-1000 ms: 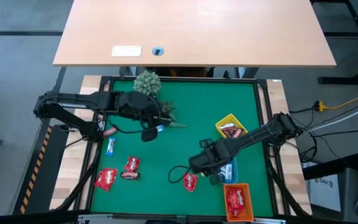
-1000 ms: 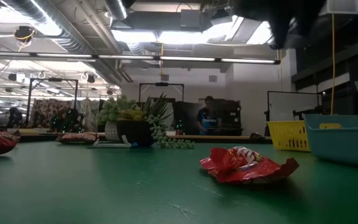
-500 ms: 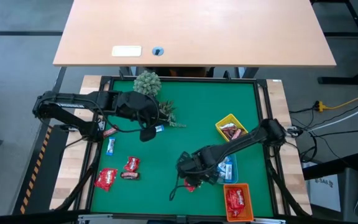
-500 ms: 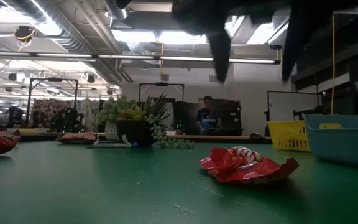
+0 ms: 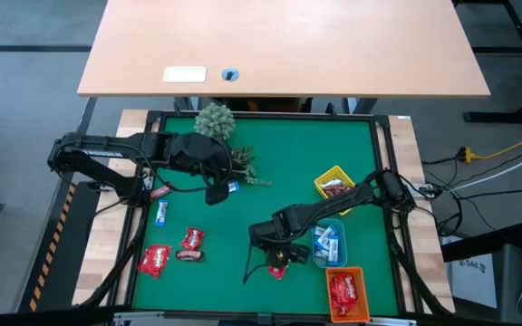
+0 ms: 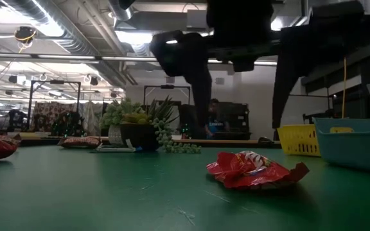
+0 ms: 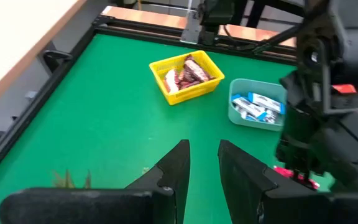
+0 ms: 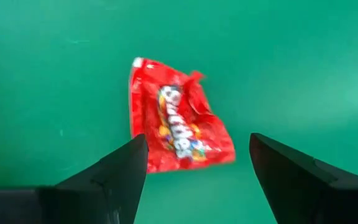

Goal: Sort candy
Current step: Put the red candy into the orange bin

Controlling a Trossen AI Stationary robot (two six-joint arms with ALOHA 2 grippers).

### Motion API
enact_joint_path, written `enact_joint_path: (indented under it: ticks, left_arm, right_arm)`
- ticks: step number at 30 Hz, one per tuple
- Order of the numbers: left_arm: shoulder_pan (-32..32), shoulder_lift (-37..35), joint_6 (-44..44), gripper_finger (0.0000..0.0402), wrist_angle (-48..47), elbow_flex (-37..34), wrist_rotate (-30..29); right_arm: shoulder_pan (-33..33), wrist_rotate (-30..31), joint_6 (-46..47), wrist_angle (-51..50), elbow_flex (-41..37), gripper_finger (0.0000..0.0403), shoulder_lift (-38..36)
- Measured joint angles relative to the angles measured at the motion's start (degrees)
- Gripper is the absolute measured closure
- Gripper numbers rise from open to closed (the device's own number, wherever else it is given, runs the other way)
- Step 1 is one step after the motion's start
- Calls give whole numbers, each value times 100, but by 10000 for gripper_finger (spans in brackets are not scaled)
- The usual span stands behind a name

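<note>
From above, the right gripper (image 5: 277, 261) is seen spread wide over a red candy packet (image 5: 277, 270) on the green mat (image 5: 279, 163), just beside the blue tray (image 5: 318, 257) of blue-and-white sweets and near the orange tray (image 5: 331, 274) that holds red packets; a yellow tray (image 5: 321, 180) with dark bars is set farther back. The left gripper (image 5: 216, 192) is parked by the plant (image 5: 214, 119), with 1 blue-and-white sweet (image 5: 233, 187) just beside it, and 5 more sweets are scattered on the mat's left side. At table height, the red candy packet (image 6: 255, 170) is shown lying flat and crumpled, with 2 dark fingers (image 6: 201, 77) hanging apart above it, not yet touching. In the left wrist view, the left fingers (image 7: 178, 167) are held narrowly apart, nothing is gripped, and the 2 filled trays are seen beyond. In the right wrist view, the packet (image 8: 176, 127) is framed between the open fingers (image 8: 120, 169), slightly off centre. The packet should be centred, the descent made straight down to the mat, and the fingers closed across the packet's narrow width, so that foil is pinched rather than pushed away.
</note>
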Motion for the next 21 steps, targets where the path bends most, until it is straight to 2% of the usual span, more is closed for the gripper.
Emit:
enact_joint_path:
  ticks: [11, 21]
  left_arm:
    - [2, 0, -11, 320, 21, 0, -155]
    - [7, 0, -2, 320, 135, 0, -365]
  right_arm:
    - [-232, -456, -1290, 218, -176, 123, 59]
    - [-537, -1511, -1525, 1075, -821, 123, 68]
